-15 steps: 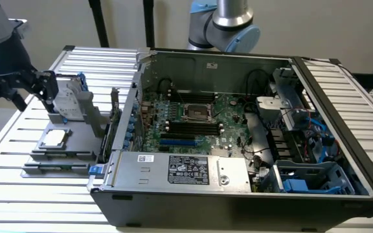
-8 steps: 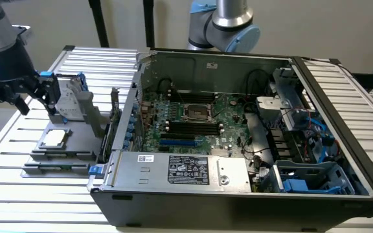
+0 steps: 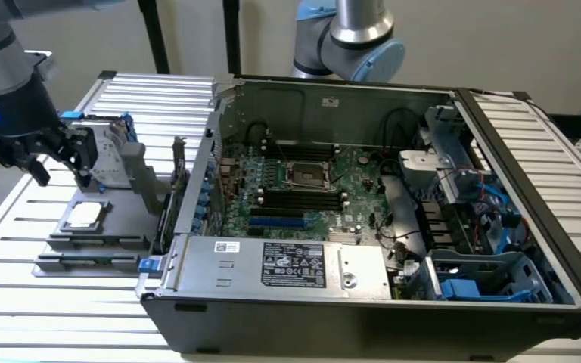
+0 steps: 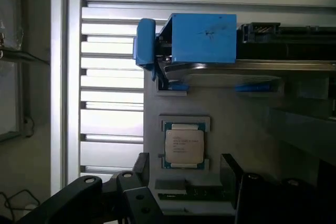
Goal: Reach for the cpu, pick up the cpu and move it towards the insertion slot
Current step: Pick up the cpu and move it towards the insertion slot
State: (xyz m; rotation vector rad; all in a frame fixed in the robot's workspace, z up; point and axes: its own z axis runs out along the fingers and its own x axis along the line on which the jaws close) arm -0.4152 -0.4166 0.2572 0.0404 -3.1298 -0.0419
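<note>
The cpu (image 3: 87,214) is a small flat square chip with a silvery top. It lies in a grey holder (image 3: 63,253) on the slatted table, at the exterior view's left. My gripper (image 3: 58,172) hangs above and a little behind it, open, with nothing between the fingers. In the wrist view the cpu (image 4: 184,148) lies flat between the two dark fingertips (image 4: 140,165), well apart from both, and my gripper (image 4: 186,171) holds nothing. The insertion slot (image 3: 306,175) is a shiny metal frame around a dark centre on the green board inside the open computer case.
An upright silver hard drive (image 3: 107,155) with blue edges (image 4: 202,38) stands just behind the cpu, close to my fingers. The case wall (image 3: 194,178) rises between holder and board. Black memory slots (image 3: 301,200) flank the socket. A second arm (image 3: 356,41) stands behind the case.
</note>
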